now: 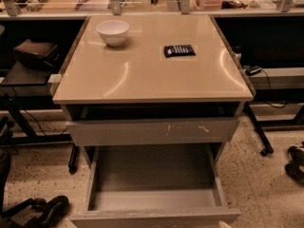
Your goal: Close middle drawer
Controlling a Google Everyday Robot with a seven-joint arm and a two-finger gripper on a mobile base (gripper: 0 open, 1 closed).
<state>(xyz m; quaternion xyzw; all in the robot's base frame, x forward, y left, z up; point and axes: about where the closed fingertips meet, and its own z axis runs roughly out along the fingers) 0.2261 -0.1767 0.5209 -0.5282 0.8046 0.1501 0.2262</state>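
Note:
The middle drawer (154,216) is pulled far out at the bottom of the camera view. Its plain grey front lies along the bottom edge and its bare grey box (152,172) is open to view. Above it sits the taller grey drawer front (152,132) with pale scratch marks, which is shut. Of my gripper (223,224) only a small pale sliver shows at the bottom edge, just left of the open drawer's front right corner. The rest of it is out of view.
The beige tabletop (142,75) holds a white bowl (112,32) and a flat black object (179,50). Black table legs and a cable (259,127) stand to the right. A dark shelf with a brown bag (35,53) stands on the left, and black gear (45,210) lies on the floor.

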